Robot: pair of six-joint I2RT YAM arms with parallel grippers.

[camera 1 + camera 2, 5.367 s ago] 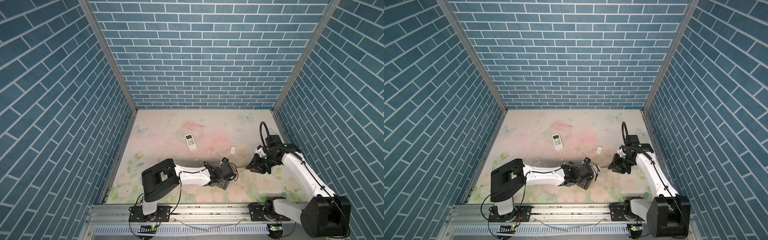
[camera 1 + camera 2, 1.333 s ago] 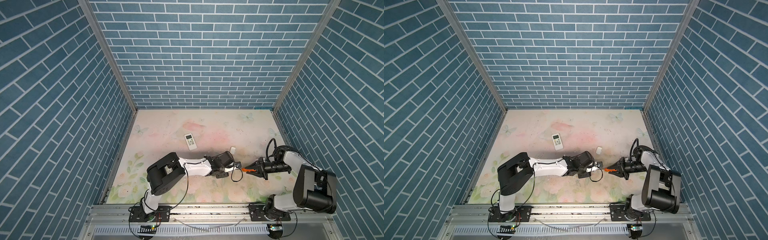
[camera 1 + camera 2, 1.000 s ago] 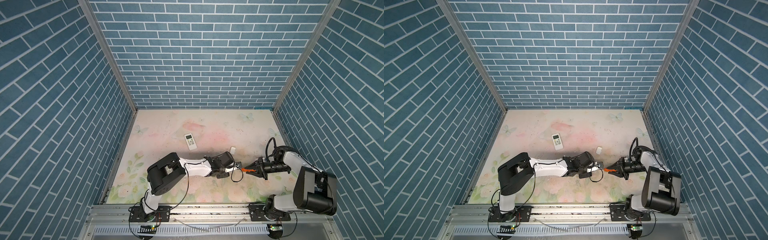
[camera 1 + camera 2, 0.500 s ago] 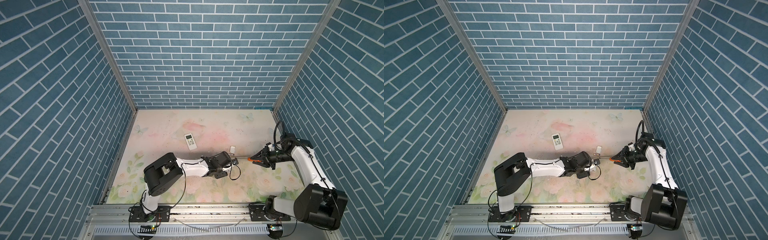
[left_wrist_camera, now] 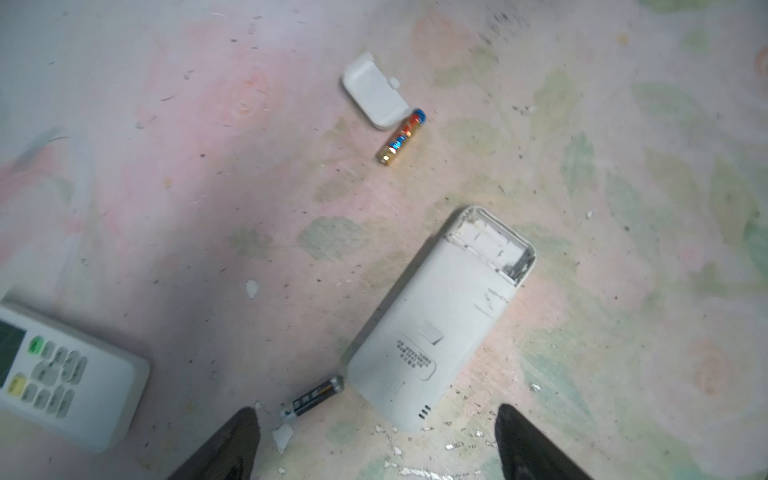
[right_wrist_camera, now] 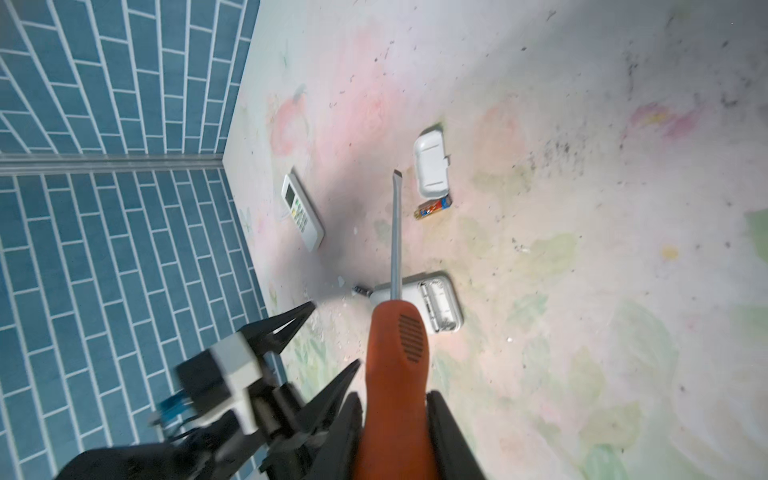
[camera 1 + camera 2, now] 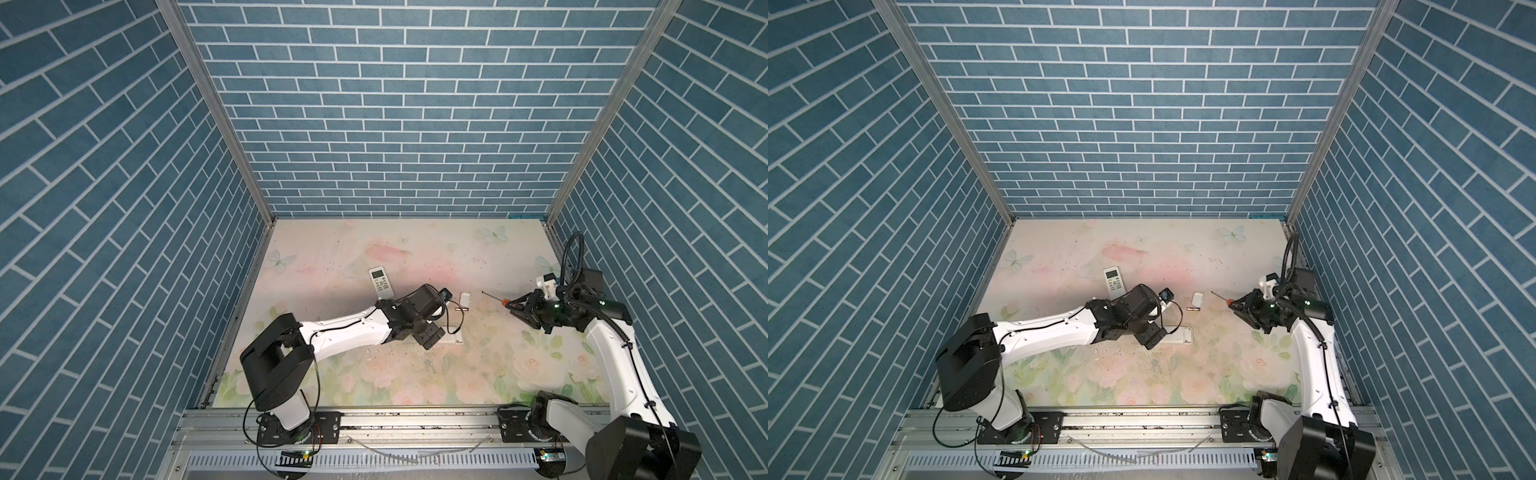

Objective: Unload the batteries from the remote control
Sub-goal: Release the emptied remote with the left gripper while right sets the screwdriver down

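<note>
Right arm has pulled back toward the right wall since the earlier frames; left claw (image 5: 376, 411) is spread wide, holding nothing, its tips either side of the near end of the face-down remote (image 5: 432, 332).

- Remote: white plastic, rounded corners, battery bay open, empty and scuffed. Label panel on its back, print too small to read.
- Dark battery (image 5: 316, 397): slim cylinder lying on the counter (image 5: 208, 187), at the remote's end.
- Bright battery (image 5: 402, 137): gold, red and blue wrap, lettering unreadable, touching the white snap-on cover (image 5: 374, 91).
- Second remote (image 5: 62, 374): face up, grey buttons, one green, one yellow.
- Right claw (image 6: 395, 419): pinching the ribbed orange handle of a screwdriver (image 6: 395, 357), with a grey flat-tipped shaft, held above the counter.
</note>
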